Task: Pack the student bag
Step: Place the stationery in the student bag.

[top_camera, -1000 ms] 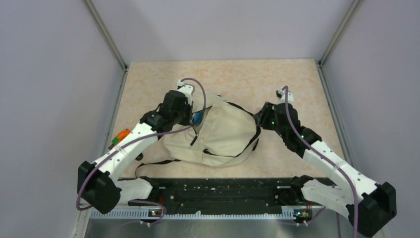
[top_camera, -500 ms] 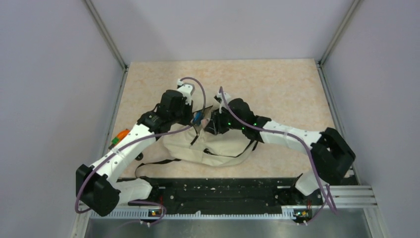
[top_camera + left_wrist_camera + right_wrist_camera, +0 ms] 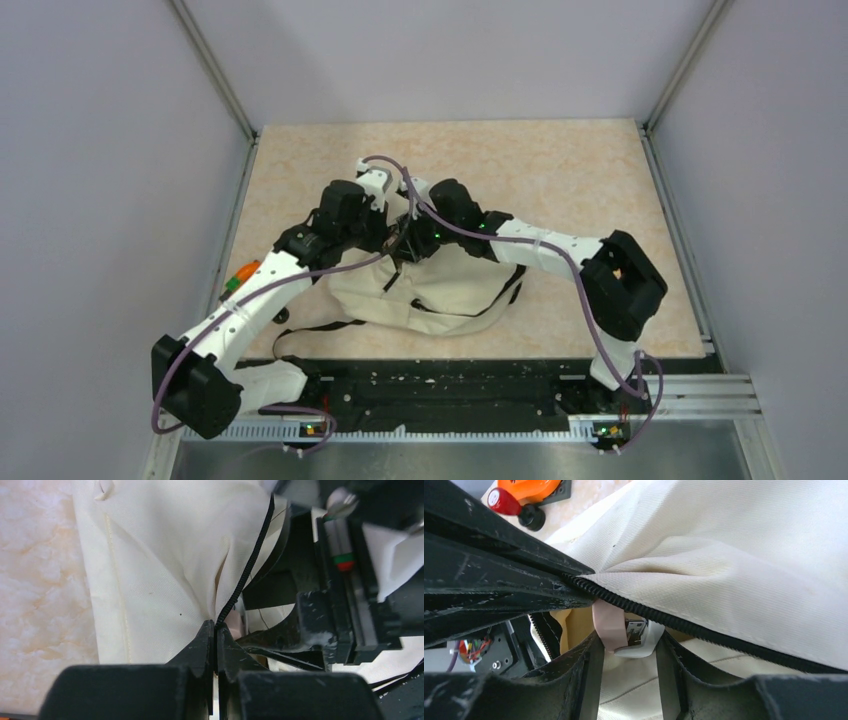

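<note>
On the table point(image 3: 560, 170), near its middle, lies the cream student bag point(image 3: 450, 285). The left gripper point(image 3: 216, 627) is closed tight on the zipper edge point(image 3: 250, 560) of the bag and holds it up. The right gripper point(image 3: 629, 647) is at the opening under this edge, its fingers half apart, clamping a small white and pink thing point(image 3: 639, 635).

Cream-beige student bag point(image 3: 452, 280), soft and crumpled, black zipper edge lifted, thin black straps trailing nearward
</note>
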You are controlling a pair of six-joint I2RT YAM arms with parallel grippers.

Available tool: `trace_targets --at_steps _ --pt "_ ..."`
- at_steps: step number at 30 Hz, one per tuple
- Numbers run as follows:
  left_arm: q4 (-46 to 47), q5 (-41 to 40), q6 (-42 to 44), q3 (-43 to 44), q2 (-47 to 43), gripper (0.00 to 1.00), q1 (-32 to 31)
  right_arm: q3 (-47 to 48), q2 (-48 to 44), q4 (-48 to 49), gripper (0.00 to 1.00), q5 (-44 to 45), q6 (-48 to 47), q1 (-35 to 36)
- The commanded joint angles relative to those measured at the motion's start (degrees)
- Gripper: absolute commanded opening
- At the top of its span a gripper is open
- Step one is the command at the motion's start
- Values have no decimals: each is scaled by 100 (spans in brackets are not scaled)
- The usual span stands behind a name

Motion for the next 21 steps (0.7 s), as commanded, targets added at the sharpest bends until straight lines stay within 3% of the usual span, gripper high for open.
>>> trace_targets --at_steps 1,16,21 --pt "505 434 -27 59 -290 0 -49 407 224 450 40 -799 -356 44" --pt "554 204 -37 15 -402 0 -49 -369 503 1636 43 -1623 70 51" --pt "538 139 -28 19 -425 0 -48 -582 376 1906 58 -1460 135 53"
